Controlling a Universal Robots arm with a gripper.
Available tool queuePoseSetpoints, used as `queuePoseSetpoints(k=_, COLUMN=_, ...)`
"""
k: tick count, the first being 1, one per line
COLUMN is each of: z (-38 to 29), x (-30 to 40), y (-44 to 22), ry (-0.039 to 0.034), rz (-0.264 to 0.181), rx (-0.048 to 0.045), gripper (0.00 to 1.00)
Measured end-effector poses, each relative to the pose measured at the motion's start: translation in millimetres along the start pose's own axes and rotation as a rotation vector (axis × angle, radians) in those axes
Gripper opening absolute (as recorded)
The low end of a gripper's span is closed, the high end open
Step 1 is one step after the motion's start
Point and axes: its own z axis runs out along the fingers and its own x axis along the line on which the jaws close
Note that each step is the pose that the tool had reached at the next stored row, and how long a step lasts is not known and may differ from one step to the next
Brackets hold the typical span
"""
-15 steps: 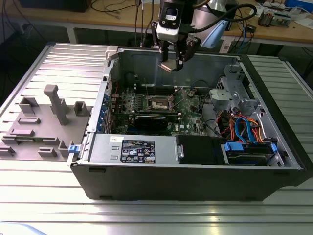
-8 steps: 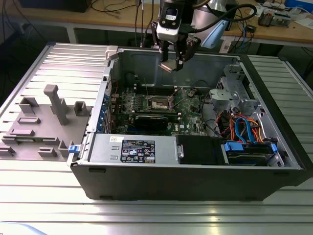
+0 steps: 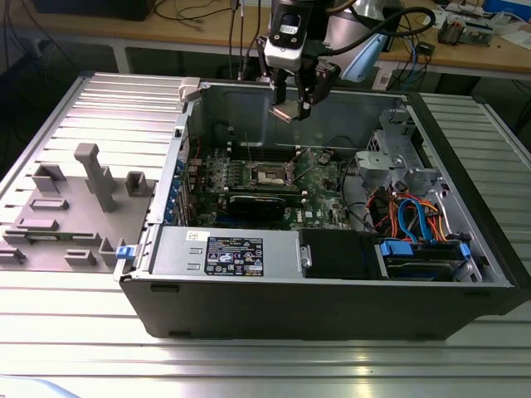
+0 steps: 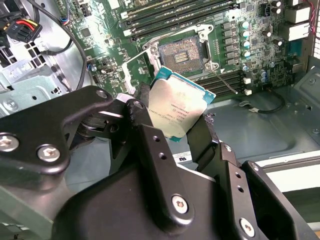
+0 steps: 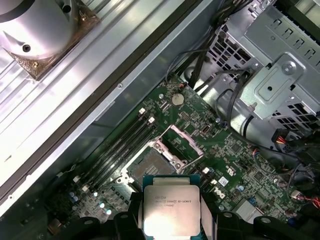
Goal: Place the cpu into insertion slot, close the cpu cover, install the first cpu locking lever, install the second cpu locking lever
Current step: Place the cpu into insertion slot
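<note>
Grip of tool [image 3: 292, 106] firm on cpu [image 4: 177, 112], above open computer case [image 3: 332, 307] with bare motherboard socket [image 4: 182, 50]

The silvery square cpu [image 5: 170, 210] was held aloft above the socket [image 5: 145, 167]. The cpu cover [image 5: 185, 137] stood swung open.

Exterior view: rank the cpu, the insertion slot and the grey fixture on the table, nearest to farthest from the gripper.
1. The cpu: clamped in the gripper, above the case.
2. The insertion slot: below the gripper, on the motherboard inside the case.
3. The grey fixture: outside the case, far to the exterior view's left.
</note>
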Motion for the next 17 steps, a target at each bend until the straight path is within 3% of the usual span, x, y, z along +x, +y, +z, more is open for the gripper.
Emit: queuePoseSetpoints(k=17, z=0.0, x=0.0, y=0.0, ry=-0.0017, rz=0.025, rx=0.0001, gripper=0.54)
